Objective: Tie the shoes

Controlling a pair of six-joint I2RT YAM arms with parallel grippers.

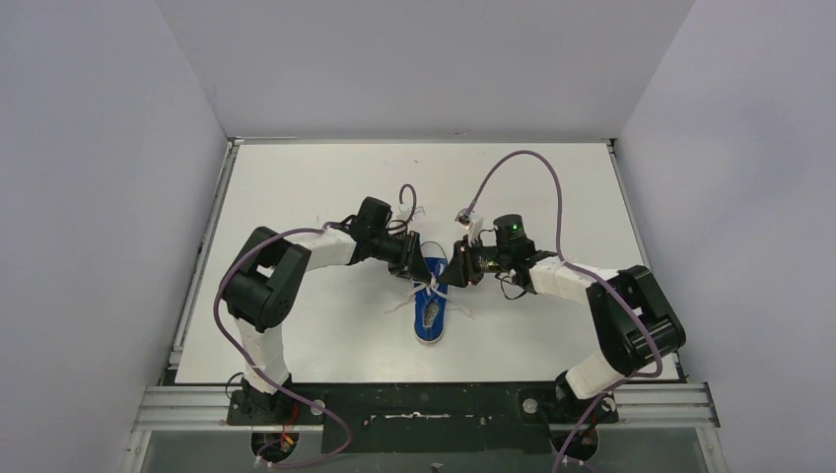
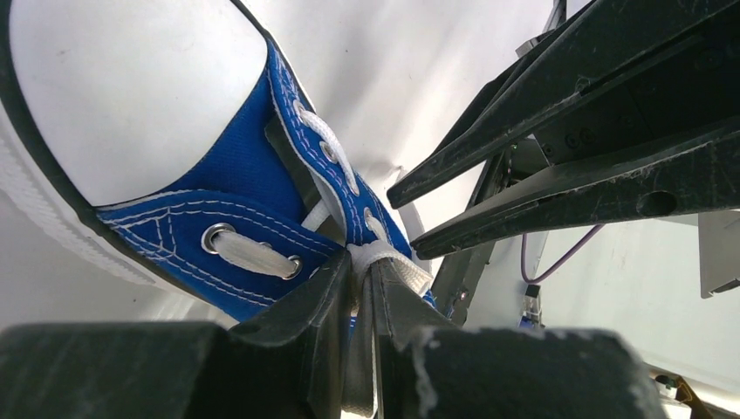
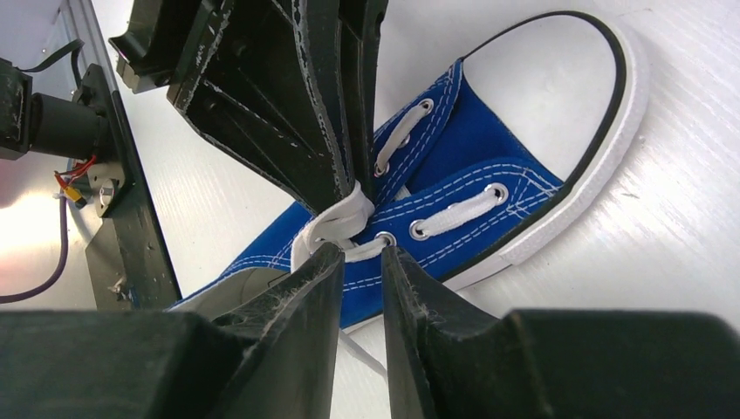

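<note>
White table [image 1: 296, 197], two arms meeting mid-table. Blue shoe [image 1: 431, 320] lies between them, approx centre. Its long axis runs near-to-far; toe points away from my bases, heel opening toward them. My L pincer [image 2: 361, 278] is clamped on a white lace [image 2: 388, 258] by the eyelets. My R pincer [image 3: 361, 262] sits just beside it, fingers slightly apart, holding nothing I can make out. Risks, imo: pincers are v. close, so tips may collide; a hard tug could drag or tip the shoe; lace may slip free.
</note>
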